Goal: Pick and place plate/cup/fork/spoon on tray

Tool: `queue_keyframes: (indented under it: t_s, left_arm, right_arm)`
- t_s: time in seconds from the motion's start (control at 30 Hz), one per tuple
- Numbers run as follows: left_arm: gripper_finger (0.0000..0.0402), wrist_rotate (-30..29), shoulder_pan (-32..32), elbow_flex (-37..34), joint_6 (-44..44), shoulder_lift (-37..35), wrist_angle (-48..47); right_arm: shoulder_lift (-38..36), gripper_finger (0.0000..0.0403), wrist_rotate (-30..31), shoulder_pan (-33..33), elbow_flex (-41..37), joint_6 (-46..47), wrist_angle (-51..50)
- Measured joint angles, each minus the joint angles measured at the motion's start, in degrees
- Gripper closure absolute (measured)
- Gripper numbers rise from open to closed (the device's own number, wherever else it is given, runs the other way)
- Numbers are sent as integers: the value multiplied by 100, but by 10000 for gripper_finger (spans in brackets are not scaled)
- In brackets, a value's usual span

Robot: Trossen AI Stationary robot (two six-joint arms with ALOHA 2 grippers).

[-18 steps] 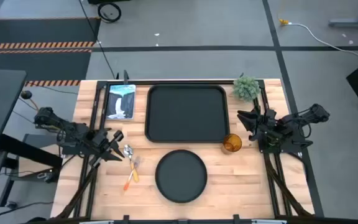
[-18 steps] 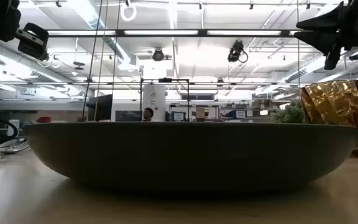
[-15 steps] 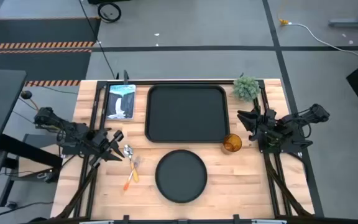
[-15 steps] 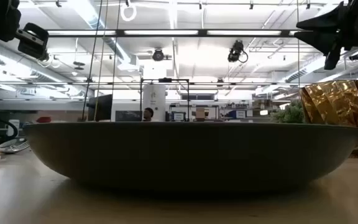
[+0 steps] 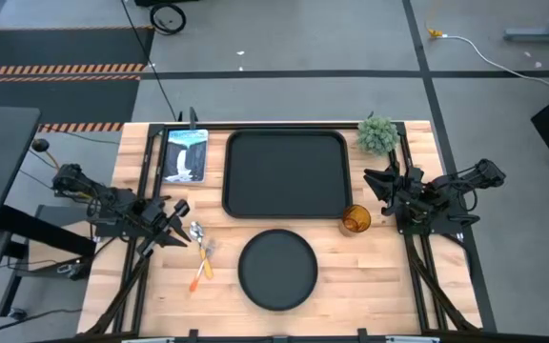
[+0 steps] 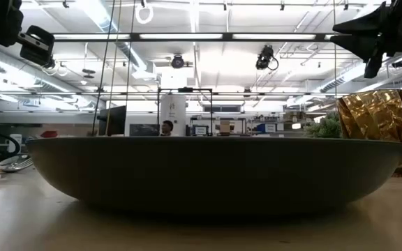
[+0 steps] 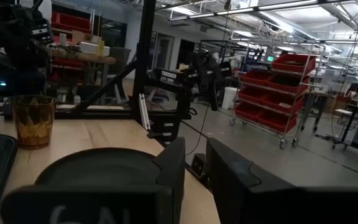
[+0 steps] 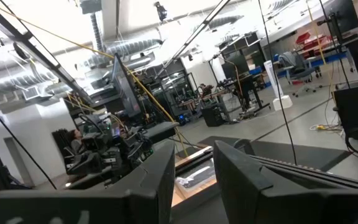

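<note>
The black tray (image 5: 286,174) lies at the table's far middle. The round black plate (image 5: 277,270) rests flat on the table in front of it and fills the low view (image 6: 215,171). The amber cup (image 5: 355,220) stands upright by the tray's near right corner; it also shows in the low view (image 6: 374,118) and the left wrist view (image 7: 33,120). The spoon (image 5: 196,232) and the fork (image 5: 207,255) lie crossed left of the plate. My left gripper (image 5: 177,229) hovers just left of the spoon, narrowly open and empty. My right gripper (image 5: 377,185) hovers right of the tray, above the cup's far side, narrowly open and empty.
A picture card (image 5: 185,154) lies at the far left of the table, beside the tray. A small green plant (image 5: 377,133) stands at the far right corner. Bare wood shows on either side of the plate along the near edge.
</note>
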Motion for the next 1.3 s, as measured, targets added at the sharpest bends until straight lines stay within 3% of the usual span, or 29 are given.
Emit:
queue_keyframes:
  t_s: [0.87, 1.1, 1.3]
  left_arm:
    - [328, -53, 0, 0, -125, 2, 174]
    - [328, -1083, 7, 1, -1063, 0, 857]
    - [328, -1701, 7, 1, -551, 0, 942]
  right_arm:
    - [-1, 285, 0, 1, 0, 0, 0]
    - [0, 285, 15, -18, 0, -26, 122]
    - [-2, 285, 8, -118, 0, -1448, 568]
